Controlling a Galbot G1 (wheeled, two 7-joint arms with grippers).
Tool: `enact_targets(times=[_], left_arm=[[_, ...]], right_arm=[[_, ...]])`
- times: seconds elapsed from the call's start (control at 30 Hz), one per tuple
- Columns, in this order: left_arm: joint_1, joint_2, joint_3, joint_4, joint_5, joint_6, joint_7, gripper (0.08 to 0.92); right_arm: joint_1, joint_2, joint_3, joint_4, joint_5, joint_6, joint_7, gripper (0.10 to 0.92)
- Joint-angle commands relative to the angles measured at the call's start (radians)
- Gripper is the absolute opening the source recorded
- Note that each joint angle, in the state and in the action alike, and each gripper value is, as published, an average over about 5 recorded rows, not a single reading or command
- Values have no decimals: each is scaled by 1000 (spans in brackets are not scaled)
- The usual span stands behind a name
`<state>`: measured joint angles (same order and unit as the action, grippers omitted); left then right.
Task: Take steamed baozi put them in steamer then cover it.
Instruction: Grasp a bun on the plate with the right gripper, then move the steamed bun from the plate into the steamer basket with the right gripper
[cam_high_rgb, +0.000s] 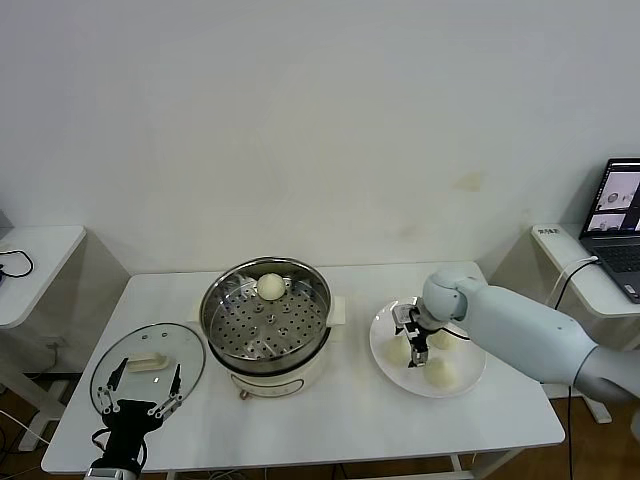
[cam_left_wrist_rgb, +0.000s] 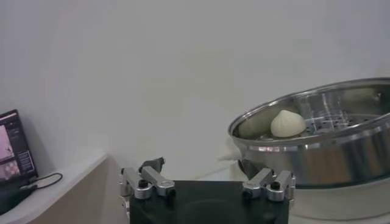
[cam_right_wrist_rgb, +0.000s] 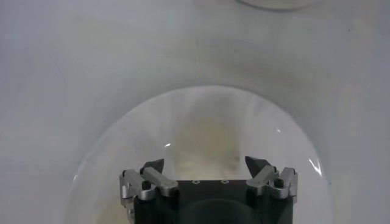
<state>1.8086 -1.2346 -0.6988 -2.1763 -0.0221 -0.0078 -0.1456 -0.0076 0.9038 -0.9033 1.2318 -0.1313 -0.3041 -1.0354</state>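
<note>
Baozi (cam_high_rgb: 401, 351) sits directly beneath the right tool (cam_high_rgb: 414, 344), whose fingers straddle it, apart, not yet clamped; steamer (cam_high_rgb: 265, 320) lies to its left.

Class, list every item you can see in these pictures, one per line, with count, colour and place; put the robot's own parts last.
baozi in steamer: one, cream-white, at the basket's far side
baozi on plate: three, cream-white
steamer: one, steel basket on cream base, table middle
plate: one, white, right of steamer
cover: one, clear glass, cream handle, left of steamer
table: one, white
laptop: one, dark, side table at right
left gripper: open, over near edge of cover
right gripper: around a baozi on plate
</note>
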Motion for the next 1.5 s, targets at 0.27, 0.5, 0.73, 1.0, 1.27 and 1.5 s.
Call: enact_targets(times=[0.27, 0.5, 0.73, 1.0, 1.27, 1.5], left_arm=[[4, -3, 1, -7, 1, -1, -1, 823], [8, -5, 3, -14, 3, -2, -2, 823], [6, -4, 3, -21, 4, -2, -3, 823], [3, -1, 6, -28, 3, -2, -3, 823], [-2, 7, 8, -32, 2, -1, -2, 823], [-5, 16, 8, -34, -2, -2, -2, 823]], right_arm=[[-3, 13, 6, -19, -4, 10, -7, 662], [7, 9, 7, -14, 3, 19, -15, 633], [73, -20, -13, 30, 30, 21, -42, 620], [191, -92, -35, 122, 111, 10, -70, 619], [388, -140, -113, 181, 243, -7, -67, 624], [579, -67, -178, 181, 374, -49, -33, 628]])
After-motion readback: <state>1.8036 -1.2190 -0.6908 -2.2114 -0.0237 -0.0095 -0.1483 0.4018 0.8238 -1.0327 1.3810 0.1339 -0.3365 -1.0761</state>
